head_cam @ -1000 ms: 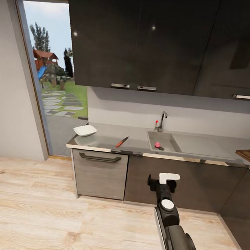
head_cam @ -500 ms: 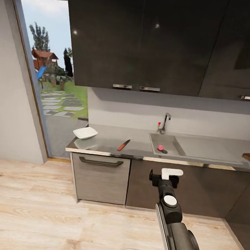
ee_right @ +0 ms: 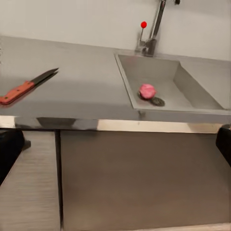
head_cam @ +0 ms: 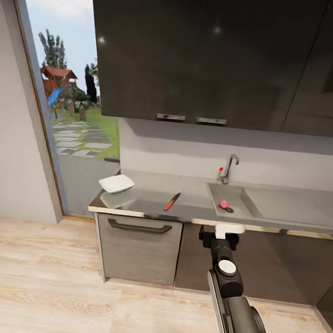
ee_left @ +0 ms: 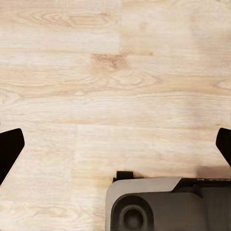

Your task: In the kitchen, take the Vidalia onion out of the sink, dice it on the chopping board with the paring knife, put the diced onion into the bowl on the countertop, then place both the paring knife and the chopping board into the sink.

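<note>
**Task not yet begun**

As we read left to right, the bowl (head_cam: pixel 116 183) and paring knife (head_cam: pixel 172 201) lie on the countertop (head_cam: pixel 143 201), the onion (head_cam: pixel 224 204) in the sink (head_cam: pixel 237 197). Right gripper (head_cam: pixel 220 238) empty, fingers apart.

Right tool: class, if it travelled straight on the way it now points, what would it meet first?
Probably the dark cabinet front below the countertop edge: it sits at the centre of the right wrist view, ahead of the right tool. Depth is unclear; the sink lies higher, beyond.
</note>
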Available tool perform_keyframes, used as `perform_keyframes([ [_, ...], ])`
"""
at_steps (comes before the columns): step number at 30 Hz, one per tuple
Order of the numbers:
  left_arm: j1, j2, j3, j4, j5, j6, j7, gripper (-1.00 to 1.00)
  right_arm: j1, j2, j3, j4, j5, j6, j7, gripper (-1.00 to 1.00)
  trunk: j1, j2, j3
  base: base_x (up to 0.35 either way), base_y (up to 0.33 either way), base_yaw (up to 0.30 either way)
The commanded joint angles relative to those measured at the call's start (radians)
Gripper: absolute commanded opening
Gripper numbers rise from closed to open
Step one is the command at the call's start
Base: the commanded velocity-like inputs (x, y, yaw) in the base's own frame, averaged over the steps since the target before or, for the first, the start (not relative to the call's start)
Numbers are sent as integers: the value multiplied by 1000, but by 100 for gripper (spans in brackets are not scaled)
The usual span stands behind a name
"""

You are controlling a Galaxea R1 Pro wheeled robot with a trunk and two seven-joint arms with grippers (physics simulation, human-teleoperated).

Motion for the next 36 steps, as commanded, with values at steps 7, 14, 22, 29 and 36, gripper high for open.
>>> perform_keyframes([
  [7,0,0,0,0,1,-3,0,100,0,0,1,1,9,8,-1,100,1,-1,0,284,-11,0],
  [14,0,0,-1,0,1,-4,0,100,0,0,0,2,9,8,-1,100,1,-1,0,284,-121,0],
  [22,0,0,-1,0,0,-4,0,100,0,0,0,5,7,8,-1,100,1,-1,0,284,-119,0],
  [29,0,0,-1,0,-1,-4,-1,100,0,0,1,8,6,8,2,100,1,-1,0,297,33,0],
  [36,0,0,-1,0,-1,-4,-1,100,0,0,1,17,4,8,4,100,1,-1,0,295,136,0],
])
